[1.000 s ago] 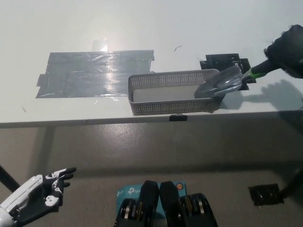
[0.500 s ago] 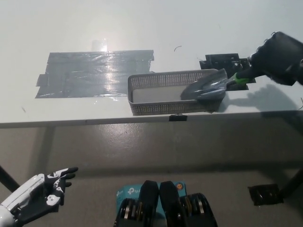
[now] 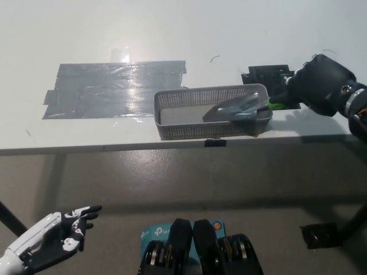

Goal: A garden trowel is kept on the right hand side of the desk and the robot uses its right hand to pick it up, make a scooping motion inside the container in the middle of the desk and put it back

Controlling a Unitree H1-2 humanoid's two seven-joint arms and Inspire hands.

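Note:
A grey mesh container [image 3: 172,129] stands near the desk's front edge, about mid-desk. My black right hand [image 3: 316,83] is just right of it, shut on the green handle [image 3: 278,101] of the garden trowel. The trowel's grey metal blade [image 3: 234,109] reaches leftward and lies low inside the right half of the container, tilted down. My white left hand [image 3: 53,240] rests at the lower left, below the desk, fingers apart and holding nothing.
A large patch of grey tape [image 3: 112,87] covers the desk to the left of the container. Black tape marks [image 3: 267,74] lie behind the container's right end. The desk's front edge [image 3: 114,147] runs just below the container. A dark floor plate [image 3: 321,235] sits lower right.
My right hand has moved left and down toward the container. The trowel blade has gone from over the right rim to deeper inside the basket. The left hand shifted slightly.

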